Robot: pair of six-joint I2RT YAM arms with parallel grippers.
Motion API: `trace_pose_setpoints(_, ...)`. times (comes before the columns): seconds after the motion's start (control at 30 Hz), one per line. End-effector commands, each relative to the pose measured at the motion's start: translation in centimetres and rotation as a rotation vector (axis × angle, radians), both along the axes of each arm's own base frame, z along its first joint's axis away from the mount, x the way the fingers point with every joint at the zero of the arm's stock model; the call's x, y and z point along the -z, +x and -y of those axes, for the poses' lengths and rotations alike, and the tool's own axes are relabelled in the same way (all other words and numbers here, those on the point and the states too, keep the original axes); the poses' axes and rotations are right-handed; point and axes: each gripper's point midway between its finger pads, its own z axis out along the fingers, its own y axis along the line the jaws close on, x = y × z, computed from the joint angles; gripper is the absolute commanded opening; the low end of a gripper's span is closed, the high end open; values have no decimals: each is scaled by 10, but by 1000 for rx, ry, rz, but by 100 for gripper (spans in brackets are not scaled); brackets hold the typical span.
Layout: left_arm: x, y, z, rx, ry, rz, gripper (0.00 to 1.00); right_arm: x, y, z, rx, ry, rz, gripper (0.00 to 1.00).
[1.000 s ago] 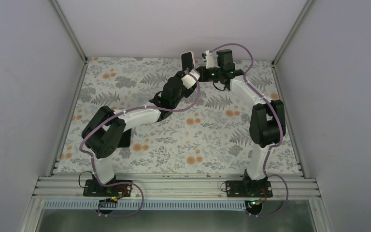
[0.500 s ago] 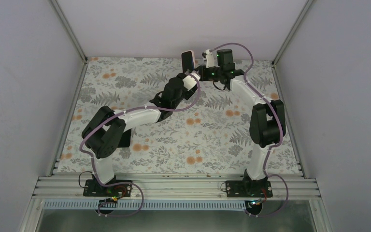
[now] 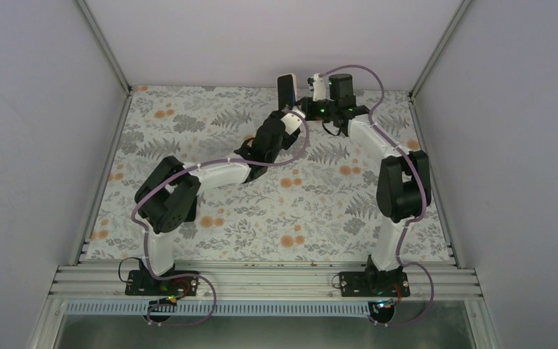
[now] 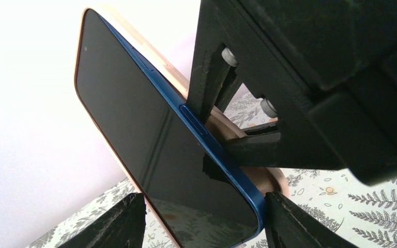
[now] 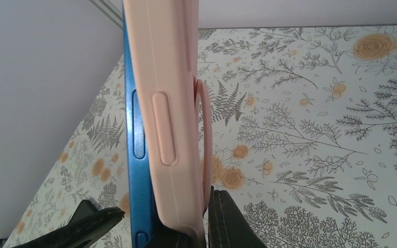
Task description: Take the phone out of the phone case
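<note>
**Separation step in progress.** The blue dark-screened phone (image 4: pixel 150 144) stood upright in the air near the back of the floral-patterned table (image 5: pixel 315 129). One long edge appeared to have sprung out of the peach soft-plastic case (image 5: pixel 165 77). The left gripper (image 4: pixel 204 219) clamped the lower end across its width. The right gripper (image 5: pixel 165 225) pinched only the case. The next move probably calls for peeling the case rim off the seated edges.

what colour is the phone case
Pale pink. It shows best in the right wrist view, where the case sits against the blue edge of the phone.
</note>
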Motion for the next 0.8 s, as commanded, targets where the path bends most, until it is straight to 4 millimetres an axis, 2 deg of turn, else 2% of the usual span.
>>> trace_pose_setpoints(0.0, -15, 13, -25, -143, -24, 58, 57, -53, -24, -17, -81, 89, 98, 4)
trace_pose_setpoints(0.13, -23, 22, -34, -196, -17, 85, 57, -47, -29, -19, -90, 87, 81, 4)
trace_pose_setpoints(0.23, -33, 25, -48, -253, -9, 134, 57, -40, -35, -23, -98, 75, 70, 4)
trace_pose_setpoints(0.37, -60, 27, -78, -356, -10, 249, 61, -9, -46, -23, -114, 45, 3, 3)
trace_pose_setpoints(0.47, -75, 27, -91, -391, 15, 315, 63, 9, -53, -20, -130, 35, -48, 3)
trace_pose_setpoints(0.57, -94, 21, -98, -406, 28, 407, 63, 11, -56, -18, -137, 51, -68, 3)
trace_pose_setpoints(0.77, -107, 21, -115, -454, 81, 515, 64, 5, -58, -19, -184, 138, -119, 3)
